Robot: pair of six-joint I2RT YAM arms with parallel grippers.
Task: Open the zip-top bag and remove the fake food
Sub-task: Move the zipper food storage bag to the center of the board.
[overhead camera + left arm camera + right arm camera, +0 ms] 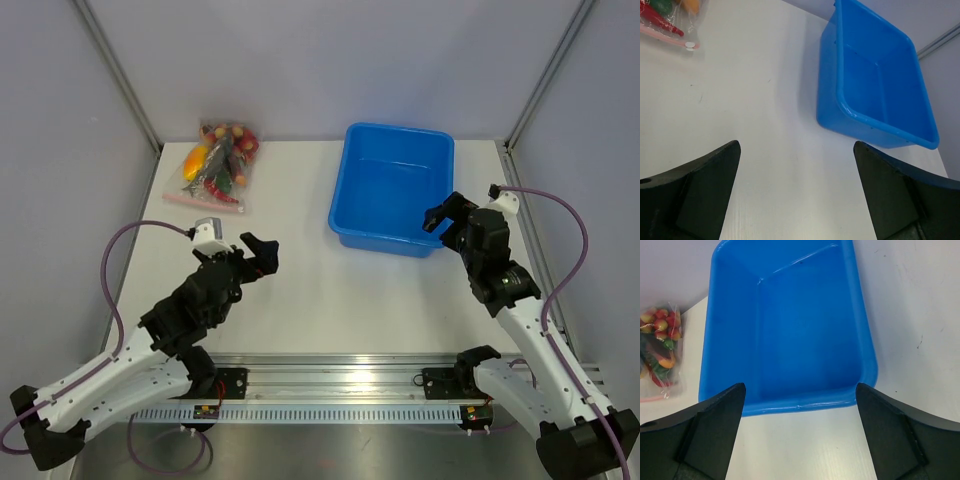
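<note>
1. Looking across the tabletop [320, 300], I see the bag [213, 168] lying flat in the far left corner. The food [218, 158] is bunched inside it, and none of it is out yet.
2. The bag's zipper strip [203, 204] is the edge nearest the arms. It runs roughly parallel to the tabletop's near edge, so the mouth faces the robot and the bag's body stretches away toward the far edge.
3. The left hand [264, 254] hovers over the left half of the tabletop with its fingers wide apart and nothing between them. The bag lies ahead of it, toward the far edge and slightly to its left. In the left wrist view only a corner of the bag and strip shows, at the top left.
4. The right hand [440, 214] is also spread wide and empty. It hangs at the near right corner of the tub [345, 180], which sits toward the far right of the tabletop, squarely between that hand and the bag.
5. My judgement is that the left hand is clearly nearer and has bare tabletop between it and the strip. The opening reach should be its job, going forward and a little left. The right hand would have to skirt the tub along its near side to come and pinch the other lip.
</note>
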